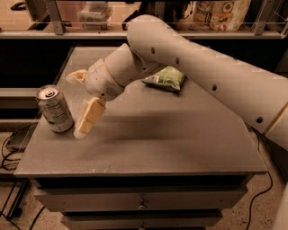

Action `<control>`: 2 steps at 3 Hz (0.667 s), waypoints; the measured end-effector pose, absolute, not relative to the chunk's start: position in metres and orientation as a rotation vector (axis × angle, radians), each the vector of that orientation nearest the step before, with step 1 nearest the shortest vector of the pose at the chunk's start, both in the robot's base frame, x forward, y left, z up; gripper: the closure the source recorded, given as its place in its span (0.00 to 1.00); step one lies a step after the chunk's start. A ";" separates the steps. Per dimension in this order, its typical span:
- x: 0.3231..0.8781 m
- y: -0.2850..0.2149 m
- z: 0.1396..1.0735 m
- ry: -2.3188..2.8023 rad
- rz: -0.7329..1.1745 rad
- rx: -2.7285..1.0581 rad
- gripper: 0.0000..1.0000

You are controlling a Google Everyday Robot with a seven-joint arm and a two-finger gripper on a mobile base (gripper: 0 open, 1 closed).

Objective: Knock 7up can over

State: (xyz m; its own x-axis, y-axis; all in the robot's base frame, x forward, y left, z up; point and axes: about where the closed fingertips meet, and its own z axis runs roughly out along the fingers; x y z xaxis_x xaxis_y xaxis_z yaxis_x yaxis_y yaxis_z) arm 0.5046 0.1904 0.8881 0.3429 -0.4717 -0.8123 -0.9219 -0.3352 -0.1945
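Observation:
The 7up can [55, 109] stands upright near the left edge of the grey table [171, 143]; it has a silver top with a pull tab and a pale body with green print. My gripper [75, 106] is just to the right of the can, low over the table. It is open: one cream finger [90, 117] points down with its tip beside the can's base, and the other finger [75, 76] sticks out to the left, behind and to the right of the can. I cannot tell whether the lower finger touches the can.
A green-white snack bag [164, 78] lies at the table's back middle, behind my arm [202, 67]. A shelf with a metal rail and packaged goods [220, 11] runs along the back. Drawers [141, 204] are below the table top. Cables lie on the floor at left.

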 end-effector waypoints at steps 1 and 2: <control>0.506 0.221 0.879 1.156 0.943 -1.955 0.00; 0.500 0.247 0.875 1.091 1.010 -1.979 0.16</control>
State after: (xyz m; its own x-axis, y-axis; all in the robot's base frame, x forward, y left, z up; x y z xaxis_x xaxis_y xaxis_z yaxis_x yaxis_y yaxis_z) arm 0.4998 0.2469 0.8751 0.3554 -0.3774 -0.8551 -0.8818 -0.4388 -0.1728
